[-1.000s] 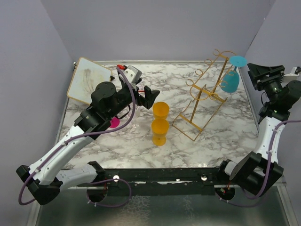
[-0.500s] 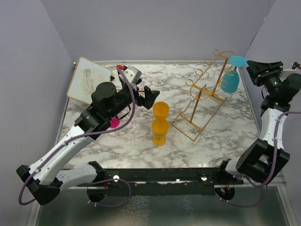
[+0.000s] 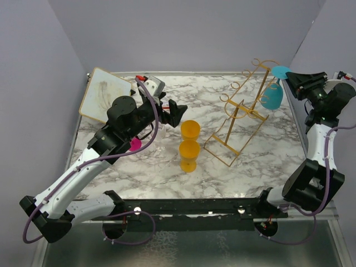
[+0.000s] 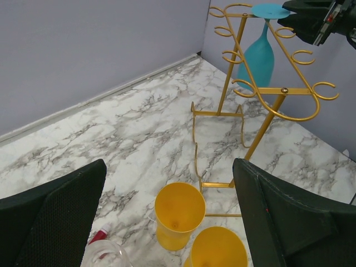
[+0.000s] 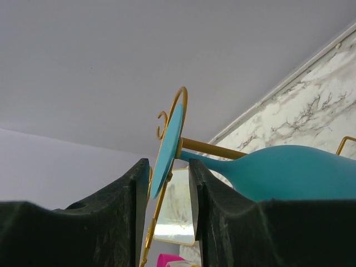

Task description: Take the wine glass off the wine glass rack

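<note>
A teal wine glass [image 3: 271,98] hangs upside down from the top right hook of the gold wire wine glass rack [image 3: 240,114]; it also shows in the left wrist view [image 4: 257,55]. My right gripper [image 3: 293,82] is at the glass's flat foot. In the right wrist view the foot [image 5: 167,144] stands edge-on between my open right gripper's [image 5: 166,169] fingers, with gaps on both sides; the bowl [image 5: 289,169] lies to the right. My left gripper [image 3: 179,113] is open and empty, left of the rack, above two yellow cups.
Two yellow cups [image 3: 189,130] [image 3: 188,154] stand mid-table left of the rack's base [image 4: 219,147]. A white square board [image 3: 105,94] lies at the back left. A pink object [image 3: 135,144] and a clear glass [image 4: 103,257] sit under the left arm. Walls close in on both sides.
My right gripper has moved left, closing in on the teal glass's foot until its fingers straddle it. The left arm has barely shifted.
</note>
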Robot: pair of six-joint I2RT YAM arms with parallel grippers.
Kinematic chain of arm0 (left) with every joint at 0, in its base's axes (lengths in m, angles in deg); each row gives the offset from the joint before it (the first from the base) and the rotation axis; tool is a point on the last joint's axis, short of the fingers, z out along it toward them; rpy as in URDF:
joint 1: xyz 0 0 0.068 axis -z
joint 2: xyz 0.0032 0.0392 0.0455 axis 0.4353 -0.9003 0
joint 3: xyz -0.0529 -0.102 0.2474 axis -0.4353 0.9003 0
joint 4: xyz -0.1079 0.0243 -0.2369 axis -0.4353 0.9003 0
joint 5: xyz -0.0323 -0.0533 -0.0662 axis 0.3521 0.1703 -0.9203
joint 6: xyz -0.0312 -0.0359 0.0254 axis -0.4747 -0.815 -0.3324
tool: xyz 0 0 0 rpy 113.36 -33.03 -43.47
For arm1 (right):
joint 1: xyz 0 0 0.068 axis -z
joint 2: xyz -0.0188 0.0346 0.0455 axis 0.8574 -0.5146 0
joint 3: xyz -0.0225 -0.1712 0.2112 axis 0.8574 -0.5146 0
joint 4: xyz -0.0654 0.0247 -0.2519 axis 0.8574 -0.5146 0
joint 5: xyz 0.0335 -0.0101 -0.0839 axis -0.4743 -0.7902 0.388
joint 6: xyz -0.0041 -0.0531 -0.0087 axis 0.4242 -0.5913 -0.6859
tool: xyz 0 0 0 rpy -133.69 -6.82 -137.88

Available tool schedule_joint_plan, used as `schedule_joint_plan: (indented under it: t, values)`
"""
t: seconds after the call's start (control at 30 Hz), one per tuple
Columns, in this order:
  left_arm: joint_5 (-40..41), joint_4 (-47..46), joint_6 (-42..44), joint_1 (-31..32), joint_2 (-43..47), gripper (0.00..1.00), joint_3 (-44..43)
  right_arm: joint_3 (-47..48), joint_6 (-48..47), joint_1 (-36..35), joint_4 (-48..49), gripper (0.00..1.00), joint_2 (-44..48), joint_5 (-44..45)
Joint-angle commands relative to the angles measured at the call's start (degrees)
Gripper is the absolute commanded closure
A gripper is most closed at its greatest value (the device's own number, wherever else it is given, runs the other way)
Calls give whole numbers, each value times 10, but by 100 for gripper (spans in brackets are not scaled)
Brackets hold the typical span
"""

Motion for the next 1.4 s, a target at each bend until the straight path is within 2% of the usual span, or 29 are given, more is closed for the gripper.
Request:
schedule_joint_plan:
  t: [0.0, 0.93, 1.37]
  values:
    - [-16, -14, -7, -4, 0, 1, 7, 25, -16, -3, -14, 68, 8, 18]
    - [-22, -11, -11, -7, 2, 1, 6, 36, -7, -3, -51, 86, 18, 31]
    - [-28, -14, -19, -7, 5, 1, 6, 63, -10, -3, -121, 92, 39, 48]
